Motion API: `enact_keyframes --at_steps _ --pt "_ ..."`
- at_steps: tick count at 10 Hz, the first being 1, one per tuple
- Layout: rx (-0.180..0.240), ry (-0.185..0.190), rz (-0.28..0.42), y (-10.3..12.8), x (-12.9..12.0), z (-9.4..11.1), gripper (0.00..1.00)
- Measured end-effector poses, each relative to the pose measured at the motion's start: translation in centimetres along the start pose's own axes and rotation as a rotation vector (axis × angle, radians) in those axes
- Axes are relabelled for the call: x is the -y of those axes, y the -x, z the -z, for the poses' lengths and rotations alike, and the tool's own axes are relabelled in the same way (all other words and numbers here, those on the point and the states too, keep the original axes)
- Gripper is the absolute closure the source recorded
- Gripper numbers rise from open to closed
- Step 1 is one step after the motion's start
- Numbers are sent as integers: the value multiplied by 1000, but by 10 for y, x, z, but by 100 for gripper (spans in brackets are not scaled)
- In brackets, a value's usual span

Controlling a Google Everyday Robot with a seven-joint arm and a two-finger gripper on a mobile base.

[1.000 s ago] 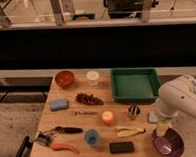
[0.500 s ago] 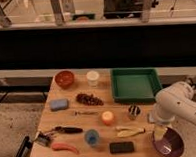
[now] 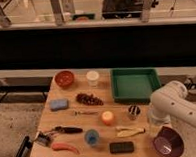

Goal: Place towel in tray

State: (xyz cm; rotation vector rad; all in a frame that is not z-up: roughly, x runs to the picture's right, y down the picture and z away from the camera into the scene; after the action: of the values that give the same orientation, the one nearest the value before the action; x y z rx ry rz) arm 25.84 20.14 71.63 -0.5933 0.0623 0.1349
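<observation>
- Table (image 3: 48,127) – wooden, with everything laid out on it.
- Red-brown bowl (image 3: 65,78) at the back left, white cup (image 3: 93,78) beside it.
- Blue sponge (image 3: 59,104) on the left, dark cluster (image 3: 89,99) near it.
- Orange (image 3: 108,117) in the middle, metal cup (image 3: 134,111) to its right.
- Front row – red strip (image 3: 64,147), blue cup (image 3: 91,138), black block (image 3: 122,147), purple bowl (image 3: 168,142).
- Gripper (image 3: 154,120) low at the table's right edge, just above the purple bowl.

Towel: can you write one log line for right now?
towel: on table, near right edge | tray: no towel inside | hand: right side, beside purple bowl, close to towel
</observation>
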Motion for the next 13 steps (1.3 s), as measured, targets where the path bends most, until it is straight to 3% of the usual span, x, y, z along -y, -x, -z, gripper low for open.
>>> enact_keyframes --at_steps 3,7,13 --pt "0 -31 -24 -4 20 7 20" --pt "40 -86 -21 -24 44 16 20" --pt "62 -92 1 -57 73 -2 20"
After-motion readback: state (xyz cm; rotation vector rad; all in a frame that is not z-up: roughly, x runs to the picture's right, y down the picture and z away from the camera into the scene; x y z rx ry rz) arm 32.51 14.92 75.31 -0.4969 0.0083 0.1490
